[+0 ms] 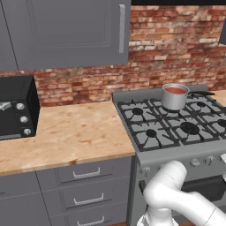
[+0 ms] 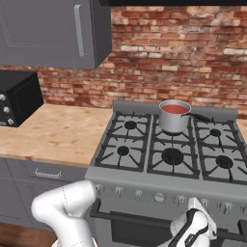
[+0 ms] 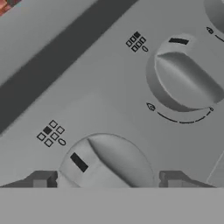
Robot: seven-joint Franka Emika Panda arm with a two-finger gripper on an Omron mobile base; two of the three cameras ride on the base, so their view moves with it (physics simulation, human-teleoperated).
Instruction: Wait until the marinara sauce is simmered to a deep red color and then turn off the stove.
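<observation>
Grey metal of the stove's [image 2: 164, 193] front panel lies close under the claw [image 3: 107, 179], whose two dark fingertips [image 3: 41, 179] stand apart, open, one on either side of a round knob [image 3: 105, 162] without touching it. Just beyond that knob sits a second knob [image 3: 186, 81]. Up and well back from the claw, the marinara sauce [image 2: 174, 109] shows orange-red in its steel saucepan [image 2: 172, 120] on a rear burner, with the wooden counter [image 2: 53, 130] off to the side.

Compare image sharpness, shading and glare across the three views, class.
Left base view: even flat light, faint sheen on the small grey steel saucepan, no glare. Right base view: similar, sharp grates on the wide grey metal gas range. Hand view: close and soft-edged, the round grey knob gently shaded between the gripper tips.
</observation>
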